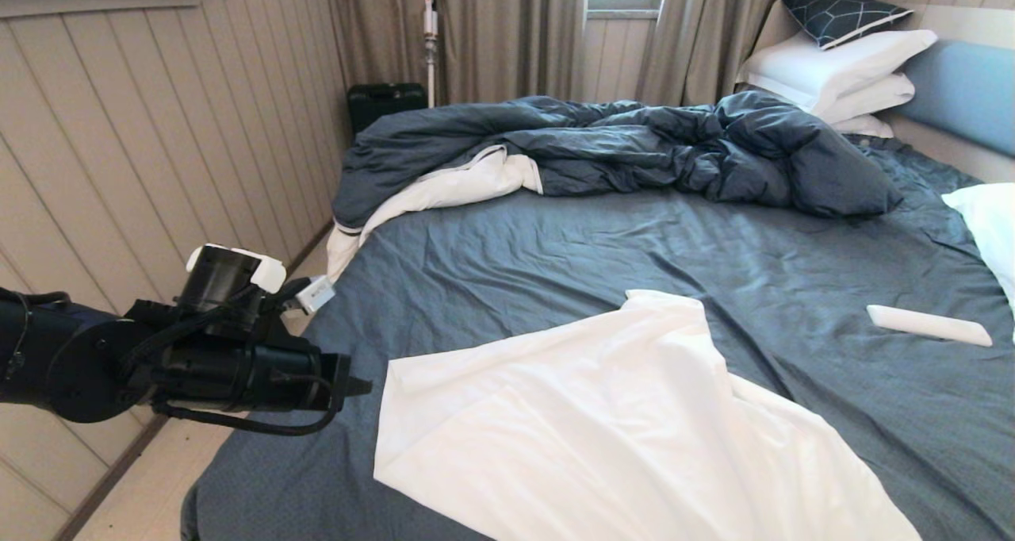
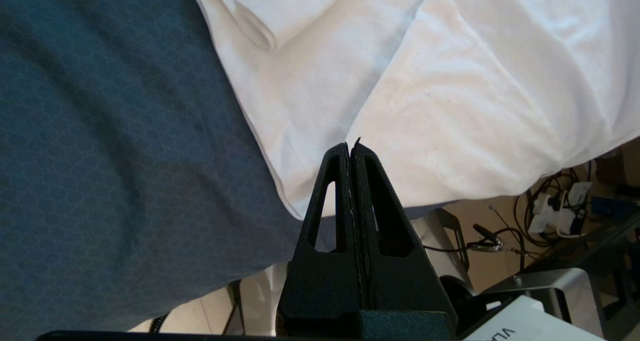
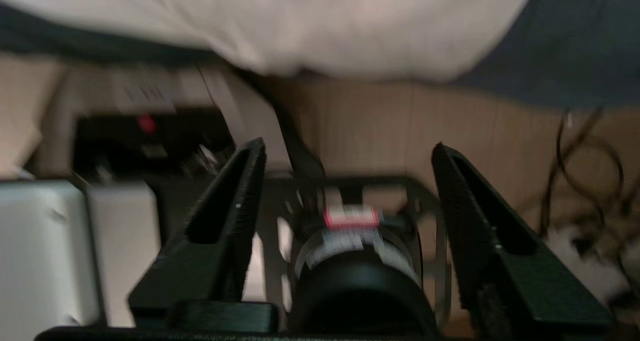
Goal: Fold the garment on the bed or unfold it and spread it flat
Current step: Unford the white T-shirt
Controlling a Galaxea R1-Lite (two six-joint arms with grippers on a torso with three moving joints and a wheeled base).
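Shirt point(image 1: 626, 430) lies on bed point(image 1: 603, 247) at 6 o'clock of head view, near foot edge, partly hanging over it. One fold laid; cloth rumpled (not yet neat).

Left pincer point(image 2: 351, 148) pressed together, empty, hovering at 9 o'clock beside shirt edge.

Right pincer point(image 3: 345, 191) spread wide, holding nothing, below bed edge.

Judgement: task partway; further folds and smoothing left.

left arm point(image 1: 95, 366): matte black, thick round segments, a thin black cable looping beneath the wrist
wrist top: black cylinder with a white cap point(image 1: 238, 263)
left gripper point(image 2: 352, 148): black, two wedge-shaped fingers with triangular cut-outs
right gripper point(image 3: 345, 156): black, two tapered fingers with rough-textured inner faces
base: pale housing with dark lettering
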